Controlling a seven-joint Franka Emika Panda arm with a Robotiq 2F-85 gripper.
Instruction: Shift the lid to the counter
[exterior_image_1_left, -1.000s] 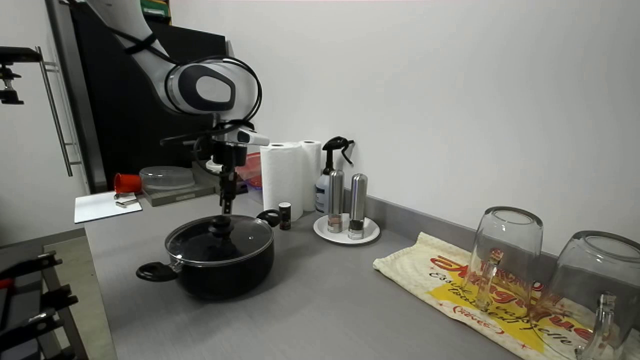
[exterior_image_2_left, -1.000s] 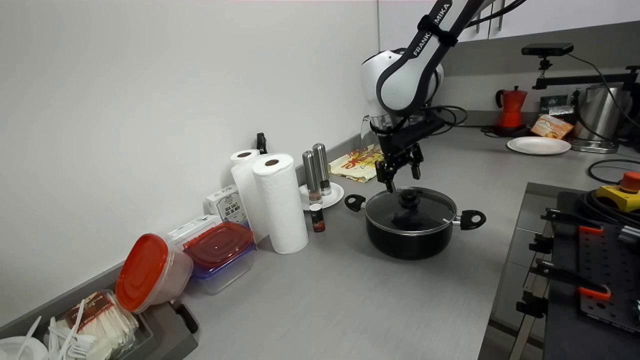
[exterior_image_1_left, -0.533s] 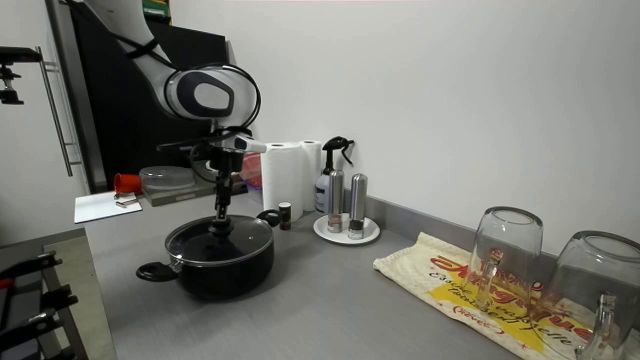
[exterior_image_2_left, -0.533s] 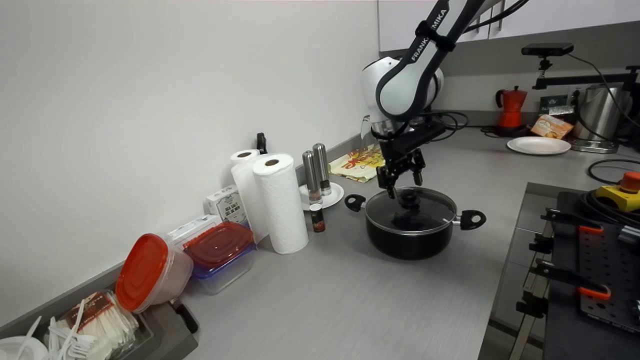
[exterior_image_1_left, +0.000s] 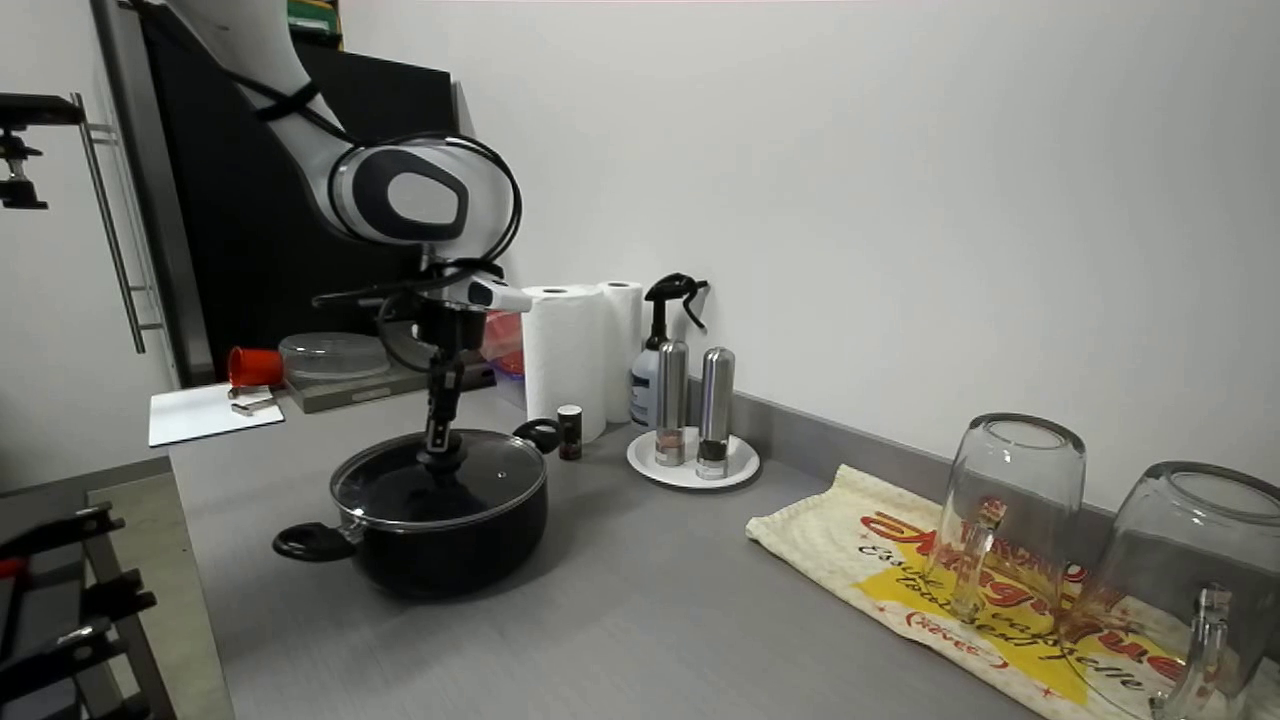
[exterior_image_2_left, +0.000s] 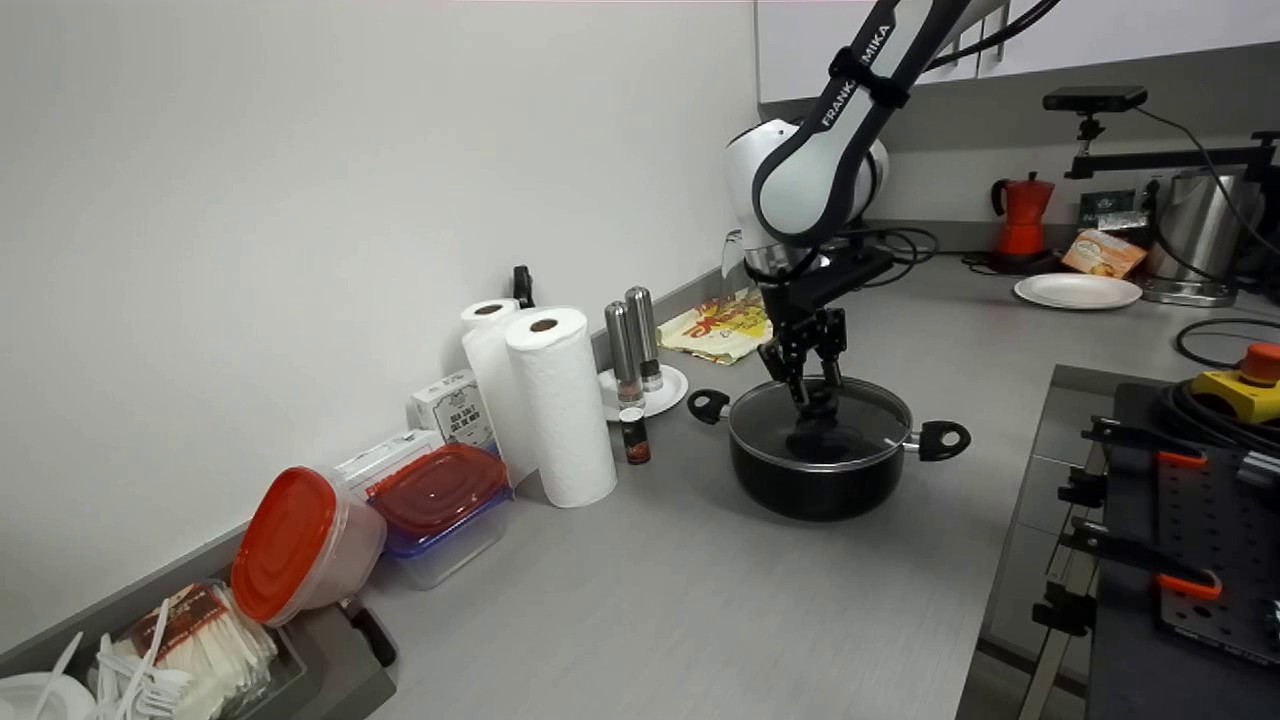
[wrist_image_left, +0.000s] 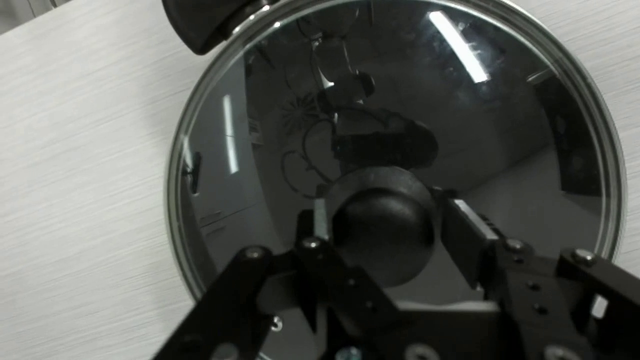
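Gripper partly spread, set astride the black knob, slim gap shown, nothing clasped, round glass lid directly below, darkly reflective, streaked with white light, edged in thin metal, seated on the black pot, desk underneath.

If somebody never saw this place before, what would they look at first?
Probably the big white-and-black robot arm over the round black pot: its black pincer straddles the round black knob of the pot's clear glass lid. Next might come the yellow-and-red printed cream cloth, low at right in an exterior view, under upturned clear glass mugs. In an exterior view, the bright red moka pot stands out far back.
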